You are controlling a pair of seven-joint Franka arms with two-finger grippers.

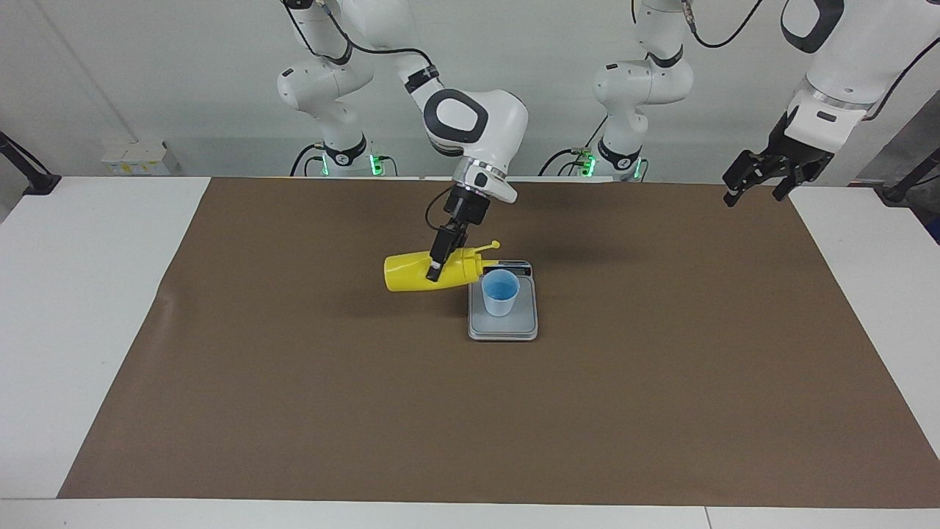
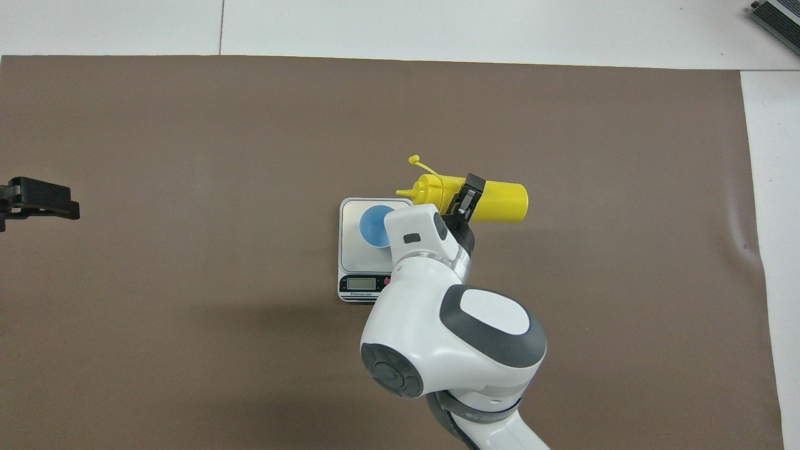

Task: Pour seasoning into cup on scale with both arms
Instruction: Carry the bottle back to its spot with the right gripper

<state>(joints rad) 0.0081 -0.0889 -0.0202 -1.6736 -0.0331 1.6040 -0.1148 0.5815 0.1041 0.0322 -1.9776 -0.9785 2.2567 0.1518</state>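
My right gripper [image 1: 435, 266] is shut on the yellow seasoning bottle [image 1: 407, 273], gripping it around the middle. The bottle [image 2: 500, 201] lies almost level in the air, beside the scale toward the right arm's end of the table. Its nozzle points at the cup with the tip slightly raised, and its cap strap sticks up. The light blue cup [image 1: 501, 292] stands upright on the silver-grey scale [image 1: 503, 327]. From overhead, the right wrist covers part of the cup [image 2: 372, 225] and of the scale [image 2: 356, 250]; the right gripper [image 2: 467, 197] shows past the wrist. My left gripper [image 1: 756, 180] waits open, raised over the left arm's end of the table [image 2: 37, 200].
A brown mat [image 1: 294, 404] covers most of the white table [image 1: 73, 294]. The scale's dark display strip [image 2: 361, 284] faces the robots. A black cable hangs from the right wrist.
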